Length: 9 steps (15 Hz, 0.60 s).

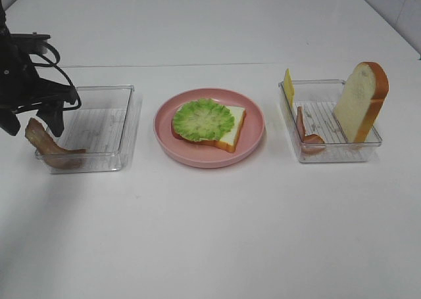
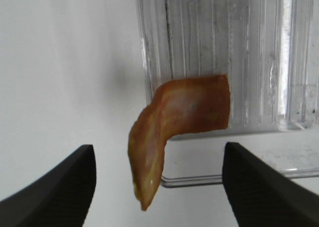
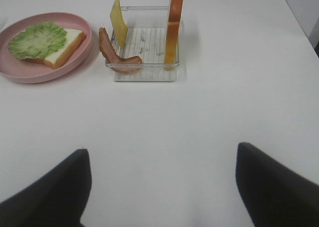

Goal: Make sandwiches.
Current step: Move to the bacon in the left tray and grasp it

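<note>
Table (image 1: 210,233): bacon strip (image 2: 175,112) between left jaws (untouched)

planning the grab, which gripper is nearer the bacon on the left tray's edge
Left. The left gripper is above the bacon strip, jaws open either side; the right gripper is far off, facing the right tray.

furniture: white matte counter (image 1: 210,233), fills nearly all the view | joint: thin straight seam (image 1: 197,65) across the counter's far half | beyond the counter's far right edge: pale tiled surface (image 1: 402,3), wall or floor not sure | light: bright, even; soft grey shadow (image 1: 26,200) on the counter's near left part
</note>
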### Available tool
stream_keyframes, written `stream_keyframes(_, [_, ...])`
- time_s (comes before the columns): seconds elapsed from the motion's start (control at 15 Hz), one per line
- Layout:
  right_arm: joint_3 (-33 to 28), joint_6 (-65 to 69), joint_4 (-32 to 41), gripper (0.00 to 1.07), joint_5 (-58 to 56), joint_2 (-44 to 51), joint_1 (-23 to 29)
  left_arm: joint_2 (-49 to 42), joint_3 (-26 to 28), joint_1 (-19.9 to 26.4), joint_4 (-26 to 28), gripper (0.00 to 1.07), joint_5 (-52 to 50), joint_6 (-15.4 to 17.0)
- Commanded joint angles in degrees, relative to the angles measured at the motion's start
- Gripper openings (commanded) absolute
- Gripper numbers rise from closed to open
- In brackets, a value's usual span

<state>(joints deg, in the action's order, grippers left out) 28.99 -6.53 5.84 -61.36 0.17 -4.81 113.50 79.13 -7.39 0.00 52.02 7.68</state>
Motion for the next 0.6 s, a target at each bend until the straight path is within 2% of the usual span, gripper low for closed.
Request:
stream_keyframes(0.07, [-0.1, -0.5, 0.1, 0.76, 0.6, 0.9, -0.4, 0.1, -0.4, 0.1, 0.7, 0.65, -2.0, 0.5])
stream_keyframes(0.2, [-0.1, -0.5, 0.1, 0.76, 0.6, 0.9, -0.4, 1.0, -0.3, 0.1, 0.6, 0.64, -1.9, 0.5])
stream_keyframes(0.4, [-0.1, -0.5, 0.1, 0.76, 0.6, 0.9, -0.4, 1.2, -0.2, 0.1, 0.7, 0.56, -1.9, 0.5])
stream_keyframes(0.6, [-0.1, -0.5, 0.1, 0.76, 0.6, 0.9, -0.4, 1.3, -0.2, 0.1, 0.7, 0.56, -1.7, 0.5])
